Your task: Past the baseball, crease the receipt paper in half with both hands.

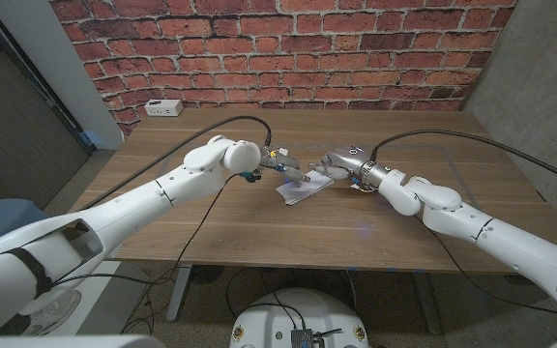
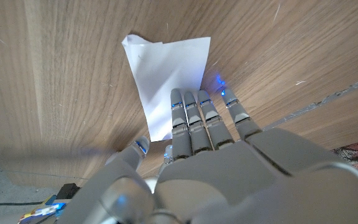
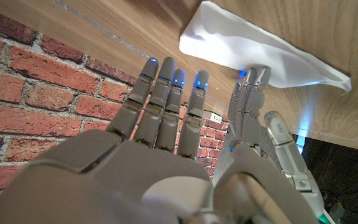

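Observation:
The white receipt paper [image 1: 303, 186] lies on the wooden table [image 1: 259, 227] near its middle, with my two hands meeting over it. My left hand [image 1: 280, 164] reaches in from the left, and in the left wrist view its straight fingers [image 2: 191, 115] lie on the near part of the paper [image 2: 166, 65]. My right hand [image 1: 335, 164] comes in from the right. In the right wrist view the paper [image 3: 253, 46] bulges up off the wood, my left hand's fingers touch its edge, and the right hand's fingers [image 3: 166, 87] stretch out beside it, apart from the thumb.
A small white box [image 1: 164, 107] stands at the table's back left corner, against the brick wall. Bare wood stretches on all sides of the paper. Black cables run along both arms.

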`<state>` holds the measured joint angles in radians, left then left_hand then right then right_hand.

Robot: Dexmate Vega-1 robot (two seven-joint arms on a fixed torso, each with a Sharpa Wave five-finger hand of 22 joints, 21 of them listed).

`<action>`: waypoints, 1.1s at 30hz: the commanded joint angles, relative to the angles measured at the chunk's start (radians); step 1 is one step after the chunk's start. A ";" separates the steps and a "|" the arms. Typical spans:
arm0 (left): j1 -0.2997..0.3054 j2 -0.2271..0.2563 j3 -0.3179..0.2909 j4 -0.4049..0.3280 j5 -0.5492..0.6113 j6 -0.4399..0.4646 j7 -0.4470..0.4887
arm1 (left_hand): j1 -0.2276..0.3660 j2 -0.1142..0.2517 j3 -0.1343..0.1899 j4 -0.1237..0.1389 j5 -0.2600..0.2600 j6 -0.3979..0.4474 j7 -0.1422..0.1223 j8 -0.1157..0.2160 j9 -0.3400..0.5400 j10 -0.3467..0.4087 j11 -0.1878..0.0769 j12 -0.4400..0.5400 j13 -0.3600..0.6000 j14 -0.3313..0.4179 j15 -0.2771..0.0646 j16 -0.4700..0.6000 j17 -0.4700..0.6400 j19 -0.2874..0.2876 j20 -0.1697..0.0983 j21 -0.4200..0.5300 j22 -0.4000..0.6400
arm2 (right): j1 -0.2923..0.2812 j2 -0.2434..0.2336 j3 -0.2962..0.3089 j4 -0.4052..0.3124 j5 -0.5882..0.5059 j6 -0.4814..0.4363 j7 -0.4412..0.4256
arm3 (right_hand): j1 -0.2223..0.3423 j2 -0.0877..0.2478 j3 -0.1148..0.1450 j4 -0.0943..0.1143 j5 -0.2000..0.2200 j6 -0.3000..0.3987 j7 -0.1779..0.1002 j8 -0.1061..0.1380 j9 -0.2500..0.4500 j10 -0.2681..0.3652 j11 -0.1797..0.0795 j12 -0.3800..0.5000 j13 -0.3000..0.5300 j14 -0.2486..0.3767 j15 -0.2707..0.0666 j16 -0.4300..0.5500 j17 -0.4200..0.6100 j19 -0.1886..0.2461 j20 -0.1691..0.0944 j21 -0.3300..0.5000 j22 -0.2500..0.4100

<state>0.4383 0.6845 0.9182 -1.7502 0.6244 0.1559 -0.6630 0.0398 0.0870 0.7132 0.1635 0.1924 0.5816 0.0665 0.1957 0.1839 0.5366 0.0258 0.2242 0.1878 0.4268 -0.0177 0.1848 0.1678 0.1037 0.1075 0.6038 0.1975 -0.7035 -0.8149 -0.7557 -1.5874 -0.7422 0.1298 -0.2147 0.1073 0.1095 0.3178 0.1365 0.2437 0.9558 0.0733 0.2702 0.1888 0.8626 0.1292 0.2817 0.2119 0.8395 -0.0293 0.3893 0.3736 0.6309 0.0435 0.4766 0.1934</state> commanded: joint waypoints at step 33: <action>-0.022 -0.010 0.013 0.022 -0.007 -0.003 0.003 | -0.010 0.052 0.005 -0.002 0.004 -0.010 0.000 -0.005 0.002 -0.003 -0.003 -0.007 0.006 -0.006 0.006 -0.003 0.001 0.009 -0.008 0.008 0.001 | 0.016 0.007 -0.028 0.071 0.014 0.003 0.087 | -0.031 0.030 0.001 0.020 -0.009 0.131 0.024 -0.020 -0.003 0.091 0.017 -0.019 -0.014 -0.028 0.023 -0.036 0.016 -0.032 -0.002 0.004 0.004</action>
<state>0.4198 0.6773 0.9288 -1.7308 0.6159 0.1470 -0.6586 0.0398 0.0870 0.7132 0.1635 0.1924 0.5711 0.0663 0.1922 0.1836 0.5351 0.0242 0.2167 0.1887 0.4216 -0.0125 0.1850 0.1679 0.1091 0.1021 0.6039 0.1975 -0.6918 -0.8089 -0.7737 -1.5313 -0.7277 0.1336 -0.1318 0.0884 0.1017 0.3159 0.1547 0.2398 1.0881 0.1001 0.2555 0.1842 0.9559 0.1465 0.2660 0.1950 0.8242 -0.0056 0.3614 0.3897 0.6136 0.0401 0.4884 0.1952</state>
